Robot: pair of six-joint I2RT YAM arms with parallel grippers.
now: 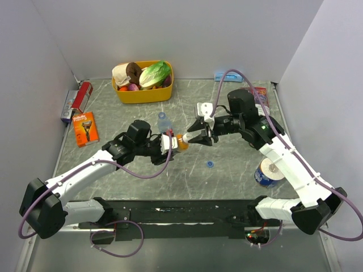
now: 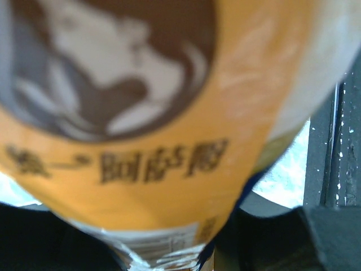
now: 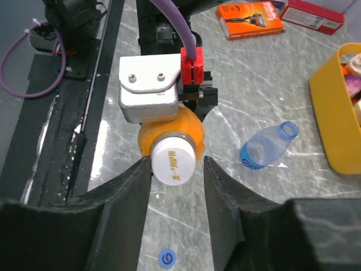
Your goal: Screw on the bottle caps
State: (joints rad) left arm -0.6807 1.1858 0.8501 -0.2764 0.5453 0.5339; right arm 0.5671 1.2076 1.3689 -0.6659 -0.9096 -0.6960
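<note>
Flanking white cap [image 3: 174,162]: right claw [image 3: 177,161] (ajar)

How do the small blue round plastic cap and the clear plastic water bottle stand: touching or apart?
Apart. The right wrist view shows bare table between blue cap and water bottle.

Two bottles [image 1: 181,141] [image 1: 164,121], two caps [image 3: 173,161] [image 3: 166,258], one basket [image 1: 143,96], one can [image 1: 268,173].

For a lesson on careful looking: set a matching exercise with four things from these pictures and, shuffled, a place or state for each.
1 orange bottle
2 white cap
3 blue cap
4 water bottle

A on the table, off its bottle
B in the left gripper
C mouth open, uncapped
D on a bottle neck, between the jaws of the right gripper

Pairs: 1-B, 2-D, 3-A, 4-C
</note>
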